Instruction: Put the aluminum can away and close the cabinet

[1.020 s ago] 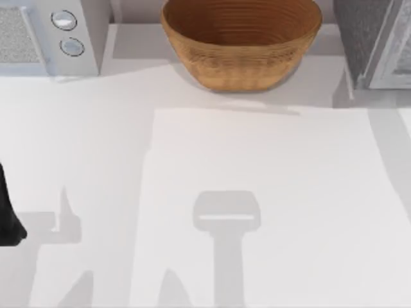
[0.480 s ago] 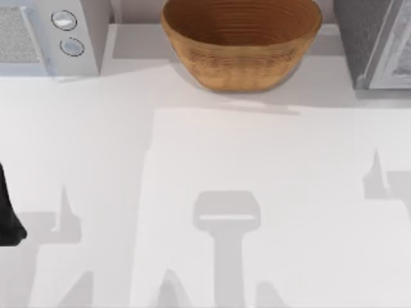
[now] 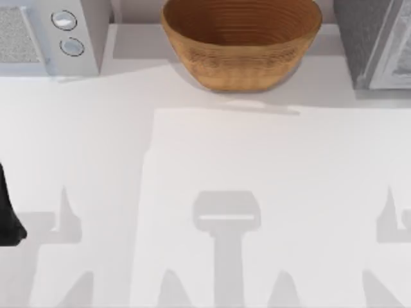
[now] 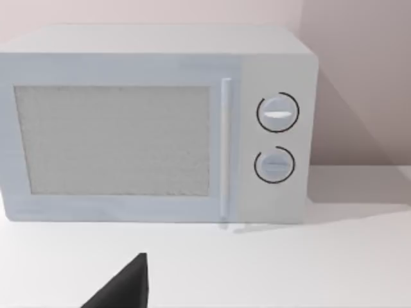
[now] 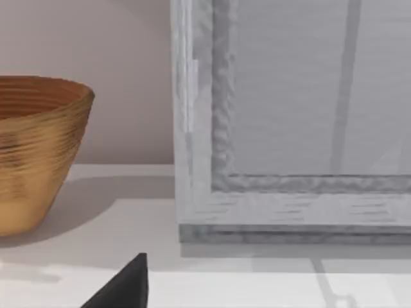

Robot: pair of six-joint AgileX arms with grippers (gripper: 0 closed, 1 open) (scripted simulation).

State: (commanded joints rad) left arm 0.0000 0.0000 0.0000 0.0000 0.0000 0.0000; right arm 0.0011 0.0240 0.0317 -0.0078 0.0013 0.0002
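Facing the closed cabinet [image 5: 289, 128], the right tool's [image 5: 122, 289] opening cannot be told.

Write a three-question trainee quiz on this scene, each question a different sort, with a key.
1. True or false: the woven basket stands at the back of the table, between the microwave and the cabinet.
2. Multiple choice: how many round dials does the microwave front carry? A one, B two, C three.
3. Fill in: in the top view, a dark part of the left arm sits at the table's ______ edge.

Key: 1 true; 2 B; 3 left.
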